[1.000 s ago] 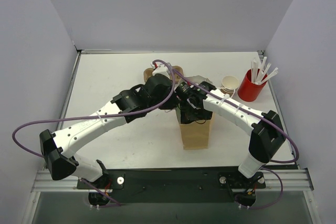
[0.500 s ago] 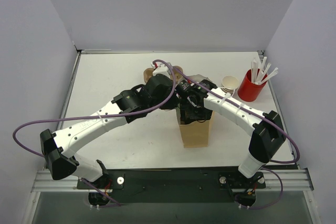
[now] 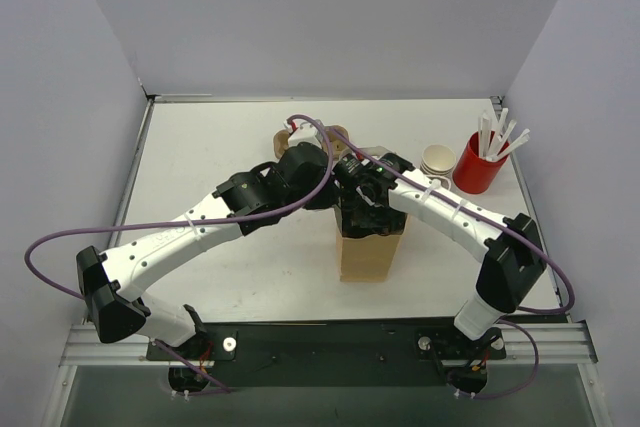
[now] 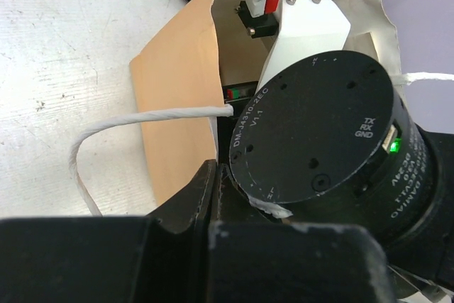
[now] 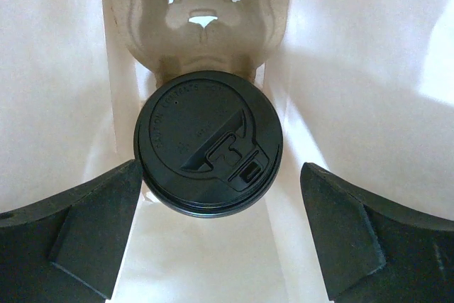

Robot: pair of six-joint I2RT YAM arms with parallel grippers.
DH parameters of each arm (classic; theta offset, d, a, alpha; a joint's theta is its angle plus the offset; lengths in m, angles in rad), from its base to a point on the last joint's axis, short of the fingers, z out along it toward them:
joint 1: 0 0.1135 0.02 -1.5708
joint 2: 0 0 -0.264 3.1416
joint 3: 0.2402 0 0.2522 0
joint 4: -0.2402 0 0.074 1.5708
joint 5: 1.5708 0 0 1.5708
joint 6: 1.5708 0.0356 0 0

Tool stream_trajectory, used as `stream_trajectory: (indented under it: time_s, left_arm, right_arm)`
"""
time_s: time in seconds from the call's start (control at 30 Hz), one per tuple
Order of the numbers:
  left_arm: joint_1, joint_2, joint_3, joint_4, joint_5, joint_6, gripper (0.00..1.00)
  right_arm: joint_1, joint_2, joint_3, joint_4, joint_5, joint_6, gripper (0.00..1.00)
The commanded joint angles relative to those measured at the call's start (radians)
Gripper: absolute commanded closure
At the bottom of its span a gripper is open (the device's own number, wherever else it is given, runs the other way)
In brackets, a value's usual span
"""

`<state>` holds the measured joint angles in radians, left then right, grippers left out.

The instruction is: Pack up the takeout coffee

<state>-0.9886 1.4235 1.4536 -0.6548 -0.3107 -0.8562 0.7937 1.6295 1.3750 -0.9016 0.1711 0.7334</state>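
well, from where i stand both arms meet over the brown paper bag (image 3: 366,257), which stands upright near the middle of the tabletop (image 3: 220,147), its mouth open to the top.

the right gripper (image 5: 218,167) reaches down inside the bag with its jaws spread wide, released and grasping nothing. in the right wrist view the takeout coffee (image 5: 208,143) sits deep in the bag between and just beyond the two dark fingers (image 5: 92,225), seen from straight above, so only its round black lid shows. the left-hand finger comes very close to the lid's edge and the other stands clear of it. at 12 o'clock from the lid, touching it, lies a pale moulded pulp carrier (image 5: 202,26) with cut-outs. the bag's light inner walls rise on both sides.

the left gripper (image 4: 215,189) is clenched at the bag's rim. in the left wrist view the edge of the brown paper runs straight into the seam between its fingers, so it looks to be pinching that rim. a white twisted handle (image 4: 106,129) loops out from the bag's side over the tabletop.

out at 2 o'clock from the bag, well apart from it, stands a red cup (image 3: 476,175) with white sticks (image 3: 497,135) poking out, and a stack of tan paper cups (image 3: 437,159) sits just beside it at its 9 o'clock.
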Motion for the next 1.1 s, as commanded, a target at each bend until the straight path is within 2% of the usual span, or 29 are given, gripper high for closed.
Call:
stream_trajectory:
  time_s: [0.0, 1.07]
  left_arm:
    - [-0.008, -0.014, 0.025, 0.009, -0.024, -0.017, 1.00]
    - [-0.008, -0.028, -0.010, 0.006, -0.061, -0.037, 1.00]
  right_arm:
    - [0.009, -0.057, 0.035, -0.040, 0.022, 0.012, 0.12]
    - [0.029, -0.079, 0.030, -0.049, 0.039, 0.031, 0.12]
